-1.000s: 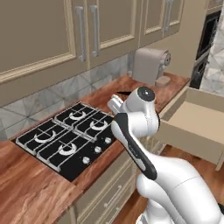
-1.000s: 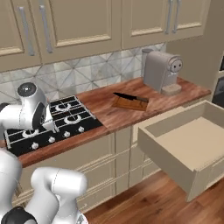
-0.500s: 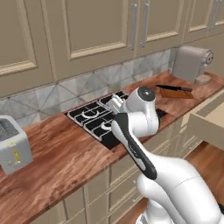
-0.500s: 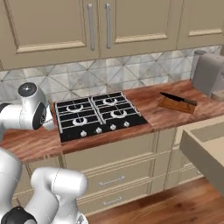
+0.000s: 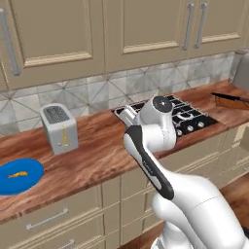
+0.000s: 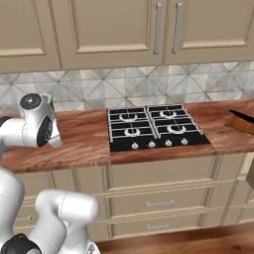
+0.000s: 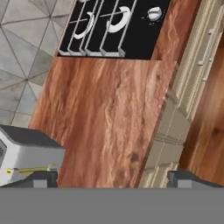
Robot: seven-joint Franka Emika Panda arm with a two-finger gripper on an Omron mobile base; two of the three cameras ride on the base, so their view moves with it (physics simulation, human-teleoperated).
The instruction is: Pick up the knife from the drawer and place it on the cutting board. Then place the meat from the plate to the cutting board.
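Wooden counter (image 5: 97, 160) carried, left to right, the plate (image 5: 19, 176), a toaster (image 5: 59, 129) and a stove (image 6: 154, 128). The board (image 5: 232, 101) with the knife (image 5: 228, 96) lay far right. The meat (image 5: 18, 174) rested on the plate. Gripper (image 7: 109, 178) (fingers spread, empty) hung over the counter.

wooden countertop (image 5: 97, 151); toaster (image 5: 59, 128), plate (image 5: 18, 175), cutting board (image 5: 232, 102)

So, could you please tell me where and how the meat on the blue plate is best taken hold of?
Grip the meat across its narrow middle, coming straight down from above with the jaws wide. It is a small, thin, elongated lump lying flat near the centre of the plate, so a side approach would probably strike the plate's surface.
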